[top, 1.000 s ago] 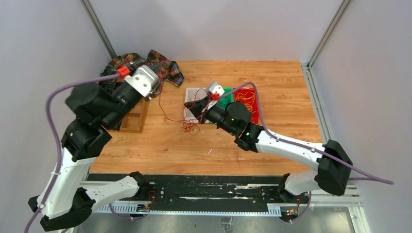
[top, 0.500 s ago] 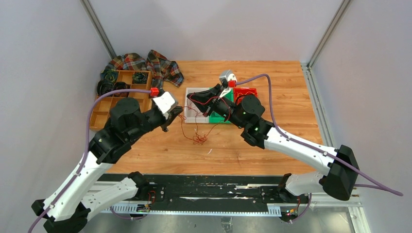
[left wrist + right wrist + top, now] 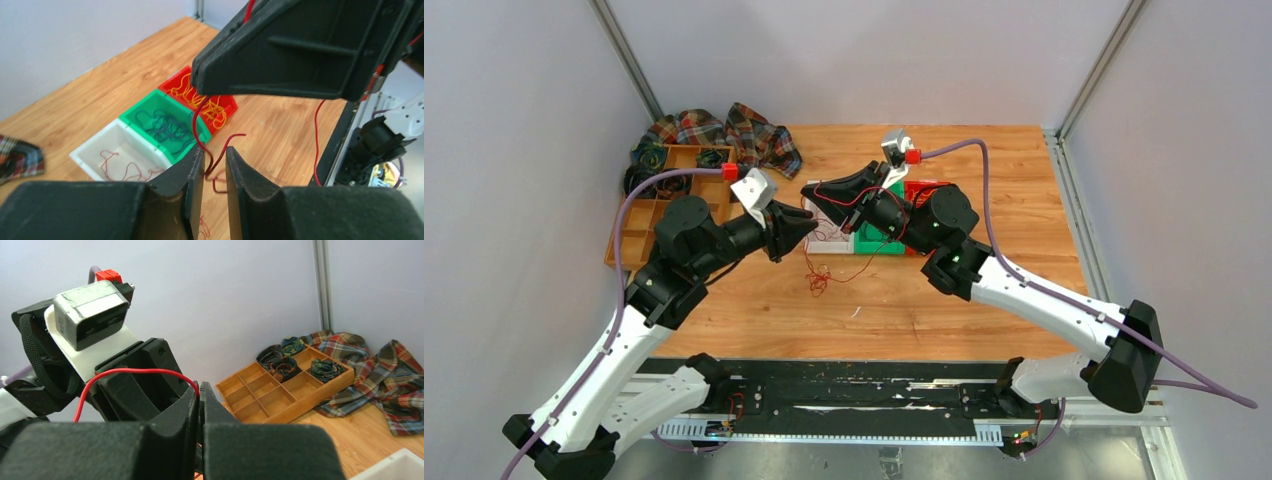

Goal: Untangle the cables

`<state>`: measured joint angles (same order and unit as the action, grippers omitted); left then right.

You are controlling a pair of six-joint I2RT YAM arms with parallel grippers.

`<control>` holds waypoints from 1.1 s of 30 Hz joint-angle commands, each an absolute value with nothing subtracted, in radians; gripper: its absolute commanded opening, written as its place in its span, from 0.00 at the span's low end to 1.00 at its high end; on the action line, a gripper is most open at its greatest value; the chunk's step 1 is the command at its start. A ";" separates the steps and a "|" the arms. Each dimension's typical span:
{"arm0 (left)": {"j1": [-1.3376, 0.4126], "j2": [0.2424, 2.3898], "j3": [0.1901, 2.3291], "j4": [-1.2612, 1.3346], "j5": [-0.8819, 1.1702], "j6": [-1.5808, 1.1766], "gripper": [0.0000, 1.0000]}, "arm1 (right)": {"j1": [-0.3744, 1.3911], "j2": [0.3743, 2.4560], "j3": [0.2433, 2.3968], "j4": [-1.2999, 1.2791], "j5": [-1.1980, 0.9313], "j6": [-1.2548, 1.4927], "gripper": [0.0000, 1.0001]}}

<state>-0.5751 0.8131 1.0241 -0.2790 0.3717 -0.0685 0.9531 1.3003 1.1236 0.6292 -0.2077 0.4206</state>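
Note:
A thin red cable hangs from my right gripper down to a small tangle on the wood. In the right wrist view the right gripper is shut on that red cable, which arcs away to the left. My left gripper sits just below and in front of it, tip to tip. Its jaws stand slightly apart, with the red cable running loose through the gap. Yellow cables lie in a red bin, dark blue cables in a green bin, and red strands in a white bin.
The white bin, green bin and red bin stand side by side behind the grippers. A wooden compartment tray with dark coiled rolls sits at the back left beside a plaid cloth.
My left arm swung from the wooden tray to the table's middle, under the right gripper, and its jaws parted. The right gripper lifted with the red cable.

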 commanded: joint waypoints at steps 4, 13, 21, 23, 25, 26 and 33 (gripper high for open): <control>-0.559 0.798 1.015 -0.142 0.415 -0.093 0.30 | 0.943 1.318 1.177 0.643 -0.263 0.487 0.01; -0.557 0.791 0.991 -0.124 0.288 -0.012 0.01 | 0.943 1.327 1.193 0.646 -0.277 0.526 0.01; -0.550 0.832 1.093 -0.165 0.360 0.019 0.01 | 0.925 1.328 1.173 0.594 -0.246 0.516 0.24; -0.549 0.849 1.148 -0.192 0.399 0.021 0.01 | 0.920 1.324 1.146 0.594 -0.237 0.504 0.34; -0.549 0.863 1.195 -0.219 0.435 0.027 0.01 | 0.918 1.319 1.116 0.596 -0.234 0.479 0.50; -0.551 0.868 1.220 -0.234 0.446 0.027 0.01 | 0.917 1.317 1.097 0.599 -0.234 0.465 0.55; -0.549 0.887 1.332 -0.272 0.494 0.030 0.01 | 0.920 1.323 0.976 0.654 -0.288 0.377 0.67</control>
